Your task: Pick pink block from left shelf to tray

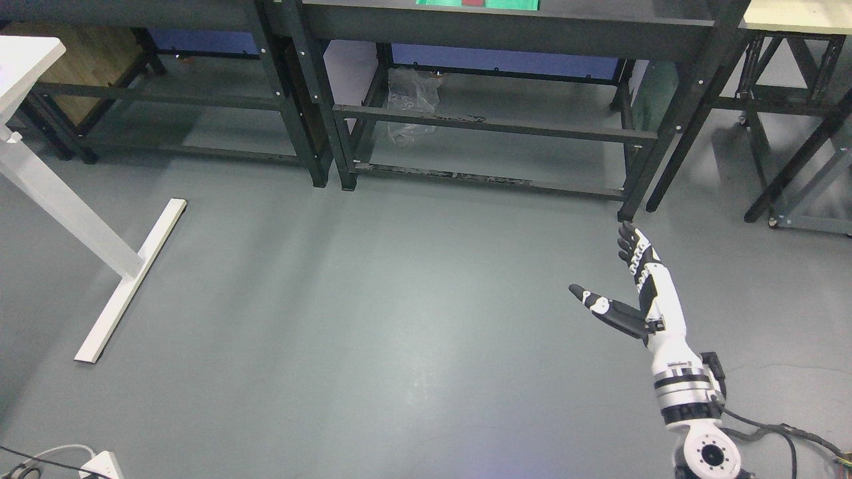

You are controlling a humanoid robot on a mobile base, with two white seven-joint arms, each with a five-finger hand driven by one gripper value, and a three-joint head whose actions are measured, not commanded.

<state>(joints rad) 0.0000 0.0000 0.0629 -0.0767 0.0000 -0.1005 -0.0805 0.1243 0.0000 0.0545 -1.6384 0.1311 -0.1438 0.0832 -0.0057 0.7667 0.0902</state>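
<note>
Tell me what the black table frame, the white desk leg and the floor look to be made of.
Black table frame: likely painted metal, matte, with straight square bars and small bolt heads.
White desk leg: probably coated metal, smooth and evenly white, with a flat foot bar.
Floor: seamless grey, perhaps coated concrete or vinyl, with a faint sheen and scuffs.
The right robot hand hangs open above it.

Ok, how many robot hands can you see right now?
1. Only the right hand shows, at lower right above the grey floor, fingers spread and holding nothing. The left hand is out of view.
</note>
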